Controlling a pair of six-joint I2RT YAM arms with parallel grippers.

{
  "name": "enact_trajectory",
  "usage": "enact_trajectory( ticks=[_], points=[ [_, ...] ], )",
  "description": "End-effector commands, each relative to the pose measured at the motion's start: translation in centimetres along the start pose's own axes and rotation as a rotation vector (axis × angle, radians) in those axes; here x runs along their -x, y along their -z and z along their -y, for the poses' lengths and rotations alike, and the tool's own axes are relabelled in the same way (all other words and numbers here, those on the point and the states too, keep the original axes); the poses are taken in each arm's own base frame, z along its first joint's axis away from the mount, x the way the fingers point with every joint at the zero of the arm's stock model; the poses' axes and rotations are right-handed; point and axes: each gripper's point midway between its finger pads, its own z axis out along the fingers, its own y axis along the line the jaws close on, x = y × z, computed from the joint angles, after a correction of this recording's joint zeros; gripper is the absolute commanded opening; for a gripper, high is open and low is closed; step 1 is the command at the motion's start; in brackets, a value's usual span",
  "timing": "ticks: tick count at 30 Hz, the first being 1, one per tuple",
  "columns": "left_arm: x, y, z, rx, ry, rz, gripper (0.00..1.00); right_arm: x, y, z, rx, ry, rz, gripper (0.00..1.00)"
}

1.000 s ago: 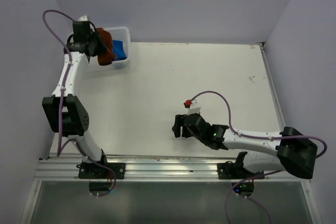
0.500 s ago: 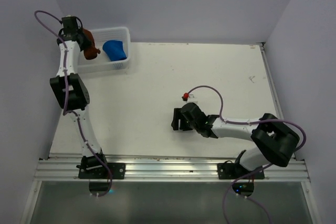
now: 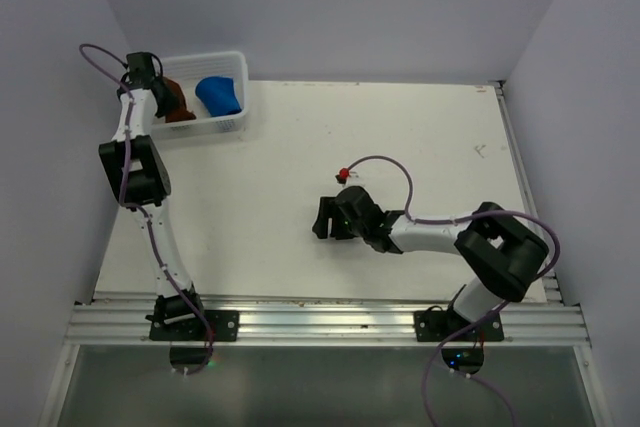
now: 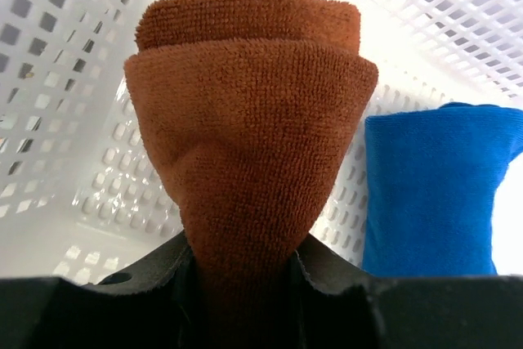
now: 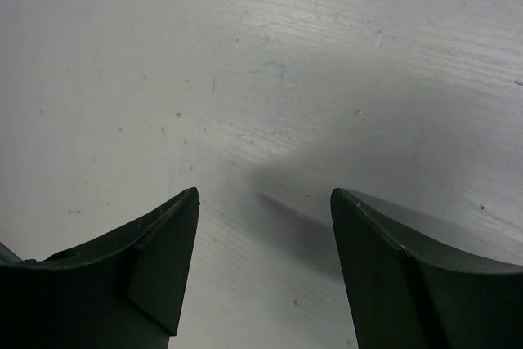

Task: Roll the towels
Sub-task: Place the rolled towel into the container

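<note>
Scanning white table (image 3: 400,147) | spotting mesh basket (image 3: 236,119) at its far-left corner | seeing rolled blue towel (image 4: 433,185) lying inside | clamping left gripper (image 4: 245,279) on rust-brown towel (image 4: 245,120), around its middle, beside the blue, within basket walls | hanging right gripper (image 5: 261,234) open, empty, over mid-table | judging cloth soft, light, floppy: pinching across roll's middle, avoiding unrolling.
</note>
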Motion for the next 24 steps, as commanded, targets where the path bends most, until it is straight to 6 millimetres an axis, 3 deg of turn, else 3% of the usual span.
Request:
enact_trajectory(
  ticks=[1, 11, 13, 14, 16, 18, 24],
  points=[
    [0.2, -1.4, 0.2, -0.027, 0.019, 0.022, 0.00, -2.2, -0.7, 1.3, -0.042, -0.006, -0.091, 0.70],
    [-0.1, -3.2, 0.8, -0.071, 0.044, 0.032, 0.14, -2.2, -1.6, 1.4, -0.051, -0.005, -0.108, 0.70],
    [-0.6, -3.7, 1.0, -0.086, 0.050, 0.021, 0.28, -2.4, -1.8, 1.6, -0.056, -0.007, -0.114, 0.70],
    [-0.7, -3.7, 1.2, -0.097, 0.051, 0.016, 0.47, -2.3, -1.8, 1.6, -0.056, -0.008, -0.114, 0.70],
    [-1.0, -3.9, 1.2, -0.100, 0.054, 0.011, 0.62, -2.3, -1.9, 1.5, -0.055, -0.004, -0.117, 0.70],
    [-1.2, -4.0, 1.1, -0.098, 0.054, 0.010, 0.99, -2.2, -2.0, 1.6, -0.057, -0.004, -0.118, 0.70],
    [-0.2, -3.1, 1.4, -0.105, 0.051, 0.036, 1.00, -1.9, -2.1, 1.6, -0.056, -0.005, -0.112, 0.70]
  ],
)
